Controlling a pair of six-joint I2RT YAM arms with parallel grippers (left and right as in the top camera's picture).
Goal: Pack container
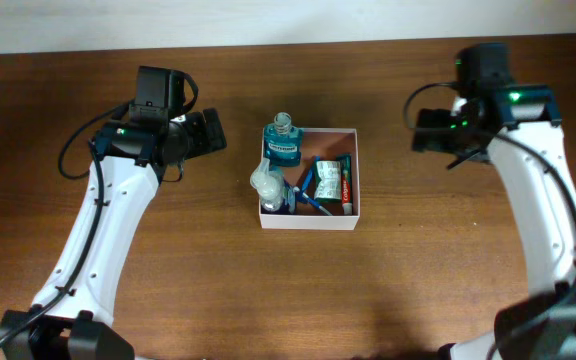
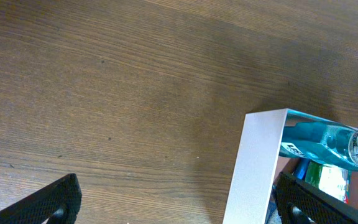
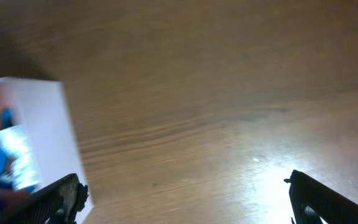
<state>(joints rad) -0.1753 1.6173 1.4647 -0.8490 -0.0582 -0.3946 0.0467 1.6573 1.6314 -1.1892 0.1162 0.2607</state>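
The container (image 1: 355, 170) is a square white-walled box in the middle of the table. It holds a teal mouthwash bottle (image 1: 282, 145), a clear round bottle (image 1: 265, 183), a green packet (image 1: 327, 178), a red toothpaste tube (image 1: 346, 185) and blue items. My left gripper (image 2: 179, 202) is open and empty, raised left of the box; its wrist view shows the box's white wall (image 2: 257, 165) and the mouthwash bottle (image 2: 328, 143). My right gripper (image 3: 185, 196) is open and empty, raised right of the box, with the box wall (image 3: 42, 130) at the left of its view.
The brown wooden table (image 1: 438, 270) runs all round the box. A pale wall band (image 1: 268, 20) lies beyond the table's far edge. Both arms (image 1: 98, 250) (image 1: 553, 220) reach in from the front corners.
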